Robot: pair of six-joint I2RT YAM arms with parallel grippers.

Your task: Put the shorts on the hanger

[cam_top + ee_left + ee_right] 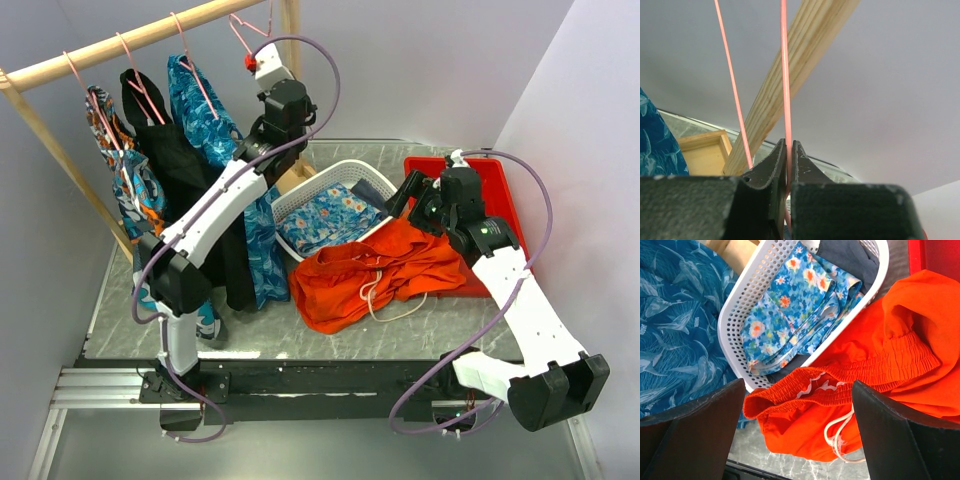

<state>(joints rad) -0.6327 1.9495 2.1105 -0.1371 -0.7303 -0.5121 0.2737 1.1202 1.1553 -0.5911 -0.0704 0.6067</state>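
Shorts [375,272] lie crumpled on the table [270,335]. Their far edge is against the near rim of the white basket [318,185], and their right side reaches the red tray [505,195]. We see the gathered waistband bunched across the middle of the fabric, and the white drawstring [378,297] loops out at the near side.

We see the right gripper [797,390] above the waistband with its fingers spread wide and nothing between them. The right wrist view shows the orange cloth and the basket's blue floral cloth [790,315] below the gap.

We see the left gripper [789,146] raised to the wooden rail [130,40] near its right end. Its fingers are pinched together on one thin pink wire of the hanger [785,75], which runs straight up from the fingertips across the rail. A second pink wire slants just beside it.

A black garment [185,165] and a blue patterned garment [200,105] hang further left on the same rail. The hanger and the shorts are well apart.
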